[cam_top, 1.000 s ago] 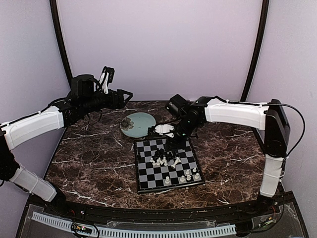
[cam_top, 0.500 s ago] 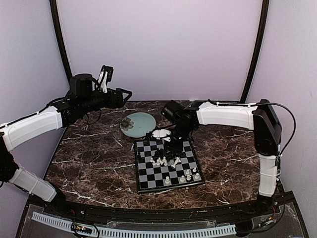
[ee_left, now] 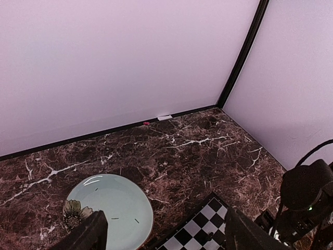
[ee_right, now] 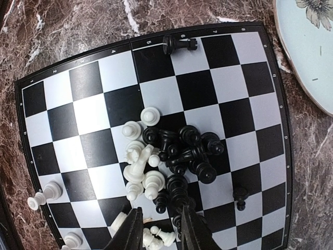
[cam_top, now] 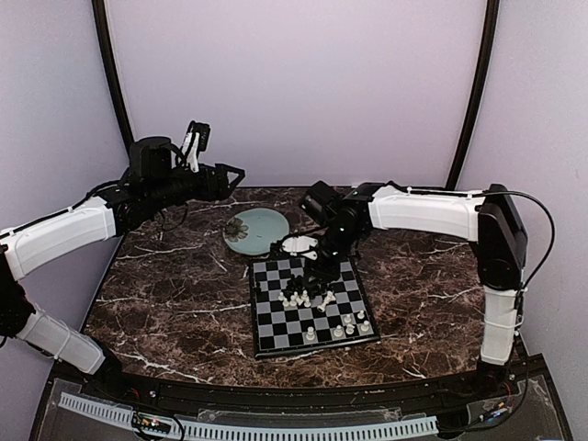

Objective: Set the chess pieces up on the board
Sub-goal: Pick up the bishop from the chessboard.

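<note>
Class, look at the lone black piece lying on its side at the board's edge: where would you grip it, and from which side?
Grip the black piece across its thin middle, straight down from above: it lies flat, with nothing close around it.

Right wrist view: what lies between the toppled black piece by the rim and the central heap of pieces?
Only bare squares of the board; the right wrist view shows nothing between the toppled black piece and the heap.
</note>
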